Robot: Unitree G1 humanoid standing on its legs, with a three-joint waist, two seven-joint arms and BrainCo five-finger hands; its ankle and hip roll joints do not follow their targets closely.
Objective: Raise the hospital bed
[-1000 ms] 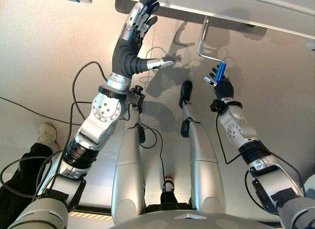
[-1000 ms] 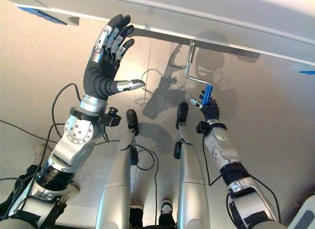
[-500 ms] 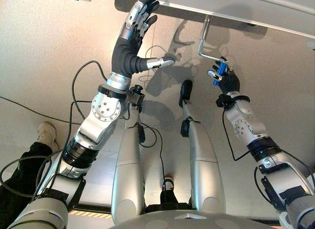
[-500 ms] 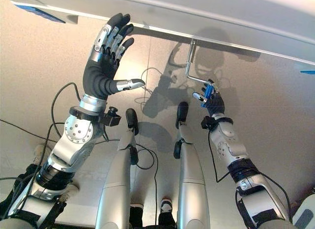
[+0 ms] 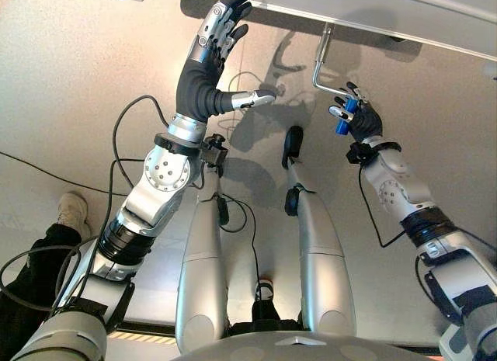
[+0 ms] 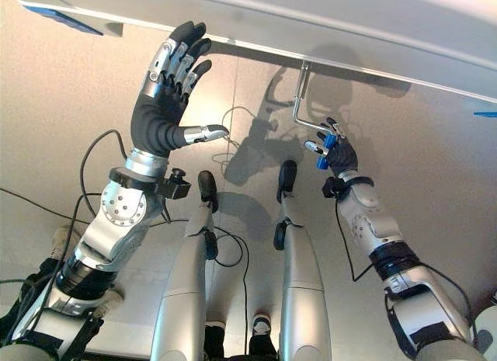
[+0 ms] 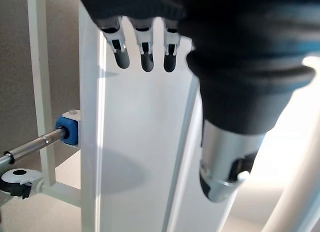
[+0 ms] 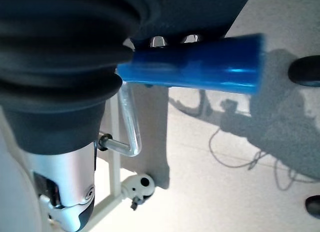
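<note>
While our right hand [image 5: 359,119] is open at the blue grip [image 5: 342,118] of the crank handle [image 6: 305,105], we haven't begun the winding. The crank hangs from the underside of the white bed frame [image 5: 373,15], its steel shaft bent down to that grip, and we're not yet holding the grip. To do this well we want the wrist loose, letting the grip spin in the palm, and the arm sweeping a full even circle around the shaft's axis rather than tugging sideways. Our left hand [image 5: 211,50] is up with fingers straight and spread, tips at the frame edge, probably bracing, though contact is hard to confirm from here. As for containers, we see none around the bed.
</note>
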